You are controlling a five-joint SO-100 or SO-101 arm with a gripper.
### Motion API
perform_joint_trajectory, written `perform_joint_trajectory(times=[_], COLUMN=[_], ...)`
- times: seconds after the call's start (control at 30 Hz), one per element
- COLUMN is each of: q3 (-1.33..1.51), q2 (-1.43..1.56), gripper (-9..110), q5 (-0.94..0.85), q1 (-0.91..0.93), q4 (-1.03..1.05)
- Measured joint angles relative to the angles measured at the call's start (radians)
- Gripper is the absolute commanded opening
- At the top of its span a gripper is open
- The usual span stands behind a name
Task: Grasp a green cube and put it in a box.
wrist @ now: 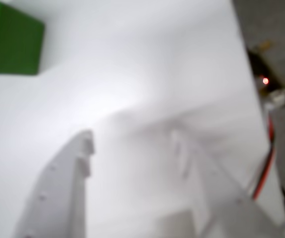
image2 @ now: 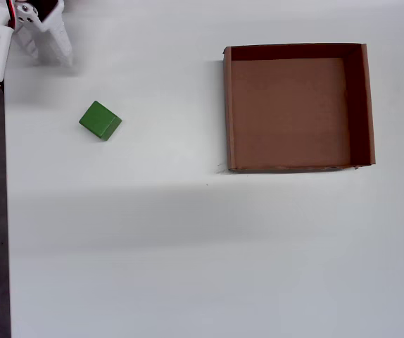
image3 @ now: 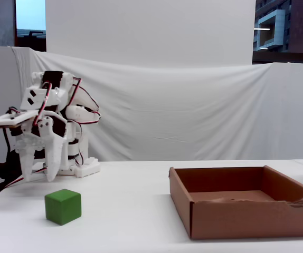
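Overhead view: green cube (image2: 101,120) on white table (image2: 188,246), well apart from box (image2: 298,167); gripper (image3: 37,176) jaws open, empty.

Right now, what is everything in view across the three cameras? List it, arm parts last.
green cube: one, bright green, on the table left of the box in the overhead view, nothing touching it.
box: one, brown cardboard, open top, nothing on the floor that shows, right side of the overhead view.
table: one, white surface.
backdrop cloth: one, white, behind the table in the fixed view.
arm: one, white, red wires, at the left end in the fixed view.
gripper: one, white, fingers apart, above the table, behind the cube in the fixed view.
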Motion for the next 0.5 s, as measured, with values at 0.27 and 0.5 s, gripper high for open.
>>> perform_joint_trajectory(times=[0.27, 0.5], q3=[0.0, 0.0], q2=[0.0, 0.0], gripper=[21, 21], q5=[0.018, 0.018], q1=[0.0, 0.0], q4=[0.0, 0.0])
